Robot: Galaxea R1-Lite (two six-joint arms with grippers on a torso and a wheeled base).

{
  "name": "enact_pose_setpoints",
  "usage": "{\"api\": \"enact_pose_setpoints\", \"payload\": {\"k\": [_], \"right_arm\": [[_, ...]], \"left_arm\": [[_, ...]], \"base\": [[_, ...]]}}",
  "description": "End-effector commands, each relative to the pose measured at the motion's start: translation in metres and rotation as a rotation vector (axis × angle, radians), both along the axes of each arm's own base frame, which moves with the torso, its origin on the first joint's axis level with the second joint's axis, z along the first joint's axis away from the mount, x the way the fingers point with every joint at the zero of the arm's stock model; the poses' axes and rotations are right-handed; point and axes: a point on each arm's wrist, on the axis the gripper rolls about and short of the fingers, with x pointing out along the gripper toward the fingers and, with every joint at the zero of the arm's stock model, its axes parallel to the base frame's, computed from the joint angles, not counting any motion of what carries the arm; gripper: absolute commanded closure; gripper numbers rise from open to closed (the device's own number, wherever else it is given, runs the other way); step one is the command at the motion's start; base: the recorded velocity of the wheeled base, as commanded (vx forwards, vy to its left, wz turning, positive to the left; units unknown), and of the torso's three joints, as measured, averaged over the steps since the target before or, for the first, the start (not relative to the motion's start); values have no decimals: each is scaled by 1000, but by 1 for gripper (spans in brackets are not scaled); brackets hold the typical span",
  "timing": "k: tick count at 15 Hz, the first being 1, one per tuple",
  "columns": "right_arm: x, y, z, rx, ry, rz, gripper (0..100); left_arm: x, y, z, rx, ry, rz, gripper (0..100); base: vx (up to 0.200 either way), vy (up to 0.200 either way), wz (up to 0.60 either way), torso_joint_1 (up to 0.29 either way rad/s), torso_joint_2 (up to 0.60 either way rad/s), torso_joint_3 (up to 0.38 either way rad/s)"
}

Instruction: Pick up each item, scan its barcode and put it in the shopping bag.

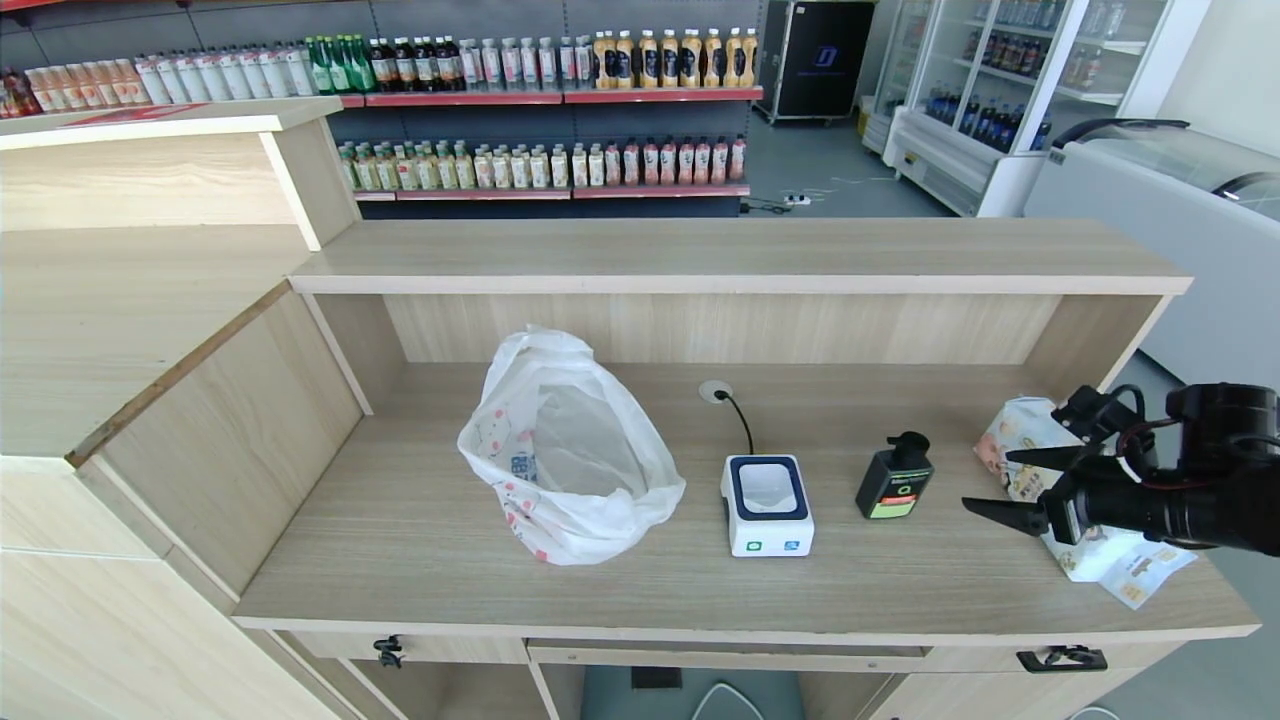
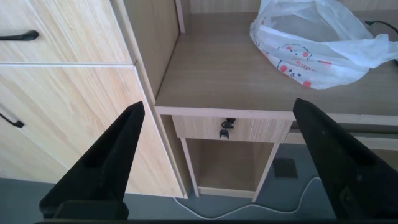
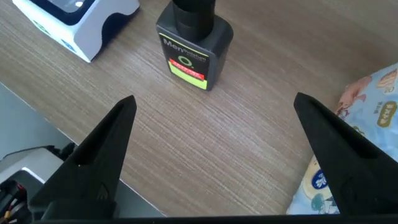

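Likely first pick: right gripper (image 1: 988,481) gaping, empty, near bottle (image 1: 895,486). Next: straddle bottle, close, present to scanner (image 1: 766,504). Left gripper (image 2: 217,107) likewise gaping, empty.

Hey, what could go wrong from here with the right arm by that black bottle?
The open right gripper sits beside the upright black pump bottle; an off-centre approach could tip it toward the white barcode scanner. It hangs over the pale snack packets and might drag them off the wooden counter.
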Motion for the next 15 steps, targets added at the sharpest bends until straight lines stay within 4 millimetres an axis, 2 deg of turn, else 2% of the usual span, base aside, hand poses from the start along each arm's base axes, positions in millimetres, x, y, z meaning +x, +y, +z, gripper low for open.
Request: {"api": "enact_pose_setpoints", "payload": {"k": [1, 8, 15], "right_arm": [[9, 1, -9, 21, 10, 43, 0], [36, -3, -22, 33, -11, 91, 0], [55, 12, -47, 54, 15, 172, 0]], "left_arm": [[0, 0, 0, 0, 0, 1, 0], [0, 0, 0, 0, 0, 1, 0], [0, 0, 0, 0, 0, 1, 0]], "base": [[0, 0, 0, 0, 0, 0], [0, 0, 0, 0, 0, 0], [0, 0, 0, 0, 0, 0]]}}
